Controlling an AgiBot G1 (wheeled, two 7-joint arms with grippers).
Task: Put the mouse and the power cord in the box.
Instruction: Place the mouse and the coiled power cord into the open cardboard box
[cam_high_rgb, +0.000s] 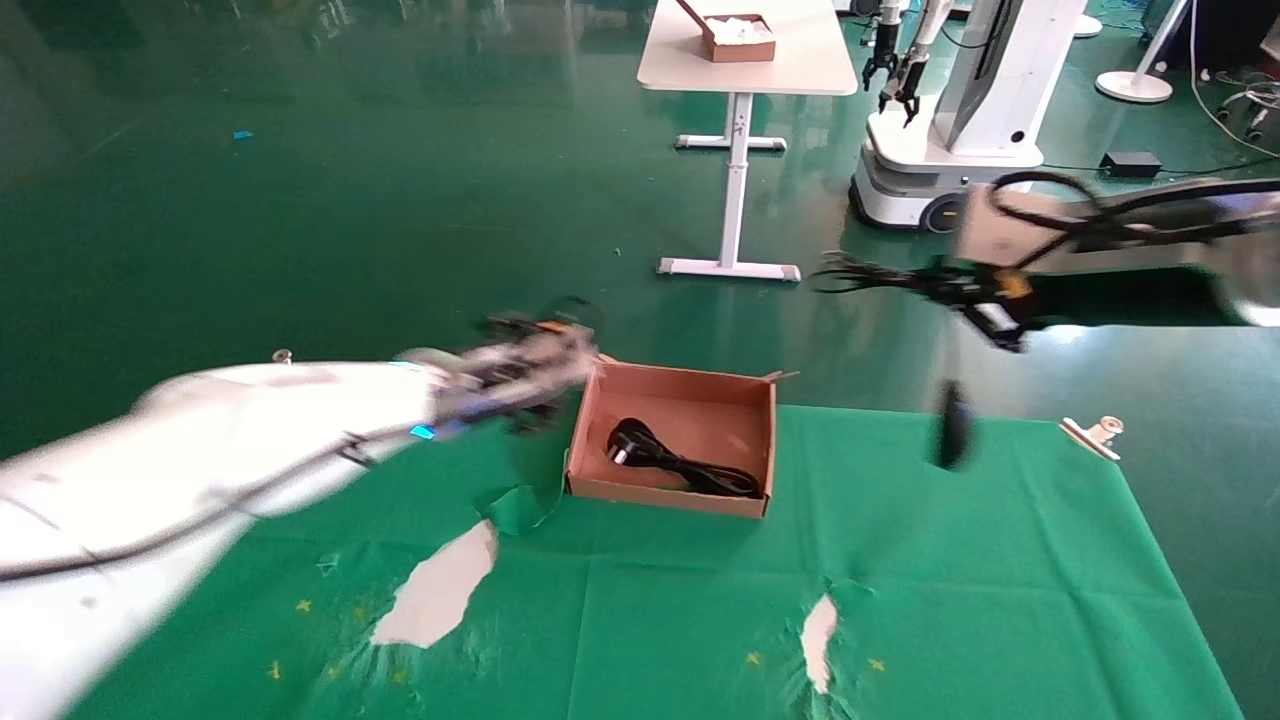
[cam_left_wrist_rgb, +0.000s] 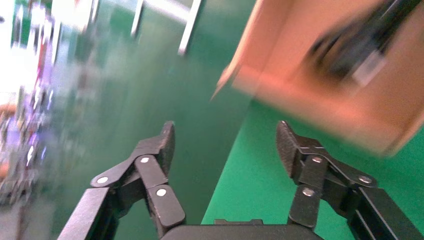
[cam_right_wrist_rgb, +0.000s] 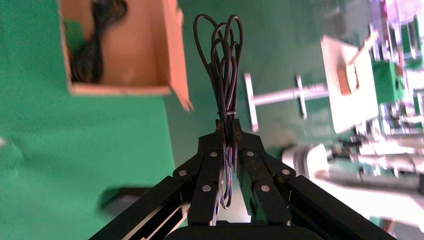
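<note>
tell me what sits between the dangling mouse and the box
Nothing. In the head view only bare green cloth lies between the mouse, hanging by its cable from the right gripper, and the box.

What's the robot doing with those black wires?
It is packing a box. The thick power cord already lies inside. The right gripper is shut on the mouse's bundled thin cable, so the mouse dangles above the green cloth, right of the box. The left gripper is open and empty beside the box.
</note>
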